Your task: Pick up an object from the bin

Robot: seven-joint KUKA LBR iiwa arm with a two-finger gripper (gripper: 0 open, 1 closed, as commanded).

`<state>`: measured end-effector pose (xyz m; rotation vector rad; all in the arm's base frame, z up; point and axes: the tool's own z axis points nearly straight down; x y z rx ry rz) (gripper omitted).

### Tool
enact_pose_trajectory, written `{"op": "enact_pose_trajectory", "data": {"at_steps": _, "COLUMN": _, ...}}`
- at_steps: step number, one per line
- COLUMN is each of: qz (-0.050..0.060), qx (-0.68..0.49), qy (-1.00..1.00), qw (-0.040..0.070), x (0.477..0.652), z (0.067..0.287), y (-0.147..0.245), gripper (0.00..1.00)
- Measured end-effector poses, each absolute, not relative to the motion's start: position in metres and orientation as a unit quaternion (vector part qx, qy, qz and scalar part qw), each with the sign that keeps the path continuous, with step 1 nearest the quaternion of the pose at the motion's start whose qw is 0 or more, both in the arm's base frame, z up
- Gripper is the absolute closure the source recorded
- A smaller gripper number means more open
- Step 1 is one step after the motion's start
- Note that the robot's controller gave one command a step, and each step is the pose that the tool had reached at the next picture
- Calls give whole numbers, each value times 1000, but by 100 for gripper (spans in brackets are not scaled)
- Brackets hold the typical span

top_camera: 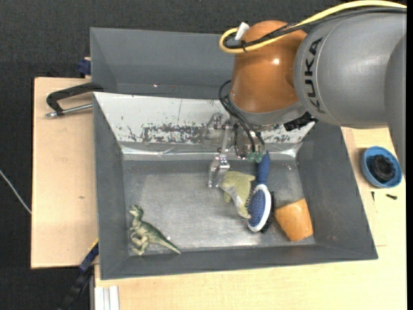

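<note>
Pincer (pixel 219 172) hangs at the olive rag's (pixel 237 186) left edge; its state cannot be told. Risk: the brush (pixel 259 209) touching the rag may drag along

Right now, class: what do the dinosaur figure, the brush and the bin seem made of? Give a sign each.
Dinosaur figure: likely moulded plastic, matte olive green, thin stiff tail.
Brush: probably glossy blue plastic, white rim, bristled face.
Bin: grey metal, dull sheen, scuffed back wall.
</note>
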<state>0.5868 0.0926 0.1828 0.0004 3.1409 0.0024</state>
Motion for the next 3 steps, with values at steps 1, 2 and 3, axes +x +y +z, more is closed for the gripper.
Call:
{"op": "enact_pose_trajectory", "data": {"at_steps": 1, "qz": 2, "qx": 49, "qy": 999, "qw": 2, "x": 576, "z": 71, "y": 14, "gripper": 0}}
{"op": "enact_pose_trajectory", "data": {"at_steps": 2, "qz": 2, "qx": 46, "qy": 999, "qw": 5, "x": 578, "z": 74, "y": 16, "gripper": 100}}
{"op": "enact_pose_trajectory", "data": {"at_steps": 3, "qz": 1, "qx": 34, "qy": 999, "qw": 7, "x": 565, "z": 219, "y": 18, "gripper": 100}}
